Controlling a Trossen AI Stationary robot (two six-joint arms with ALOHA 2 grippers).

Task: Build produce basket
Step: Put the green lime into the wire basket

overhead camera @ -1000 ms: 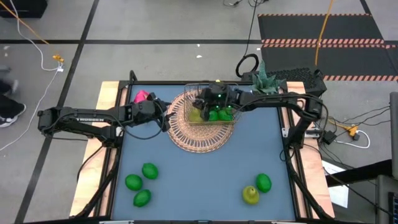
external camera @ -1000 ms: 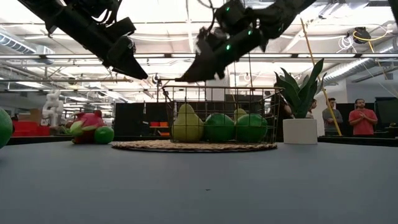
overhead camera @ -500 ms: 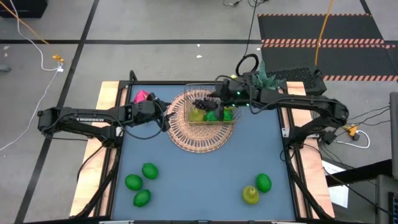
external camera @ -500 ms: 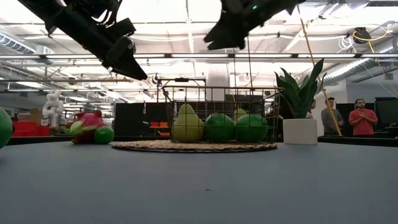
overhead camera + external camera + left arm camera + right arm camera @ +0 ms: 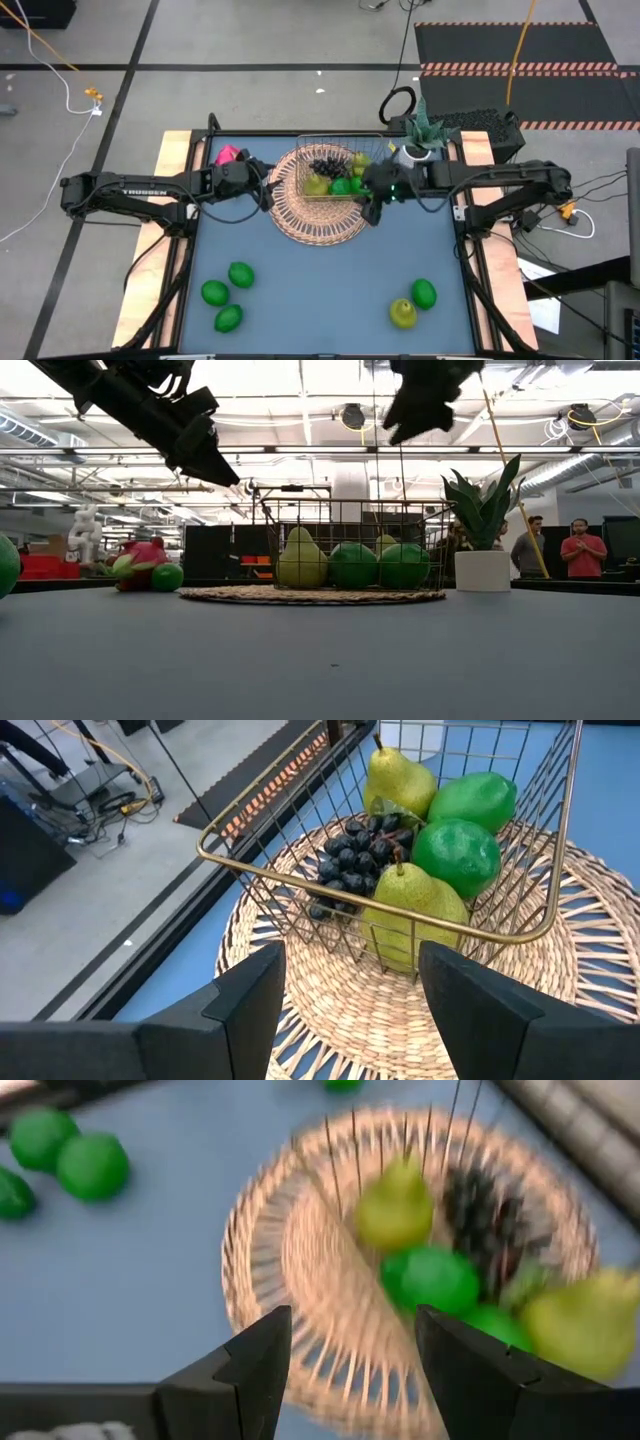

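High view: right gripper (image 5: 375, 205), released and empty beside the basket (image 5: 322, 143), should swing toward the lime (image 5: 424, 293) at 5 o'clock, while the left gripper (image 5: 262, 187) waits unclenched.

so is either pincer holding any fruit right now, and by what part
Nothing is held. The left pincer and right pincer are both open and empty, near the basket.

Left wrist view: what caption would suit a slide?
Wire basket on a woven mat, holding two pears, two limes and grapes.
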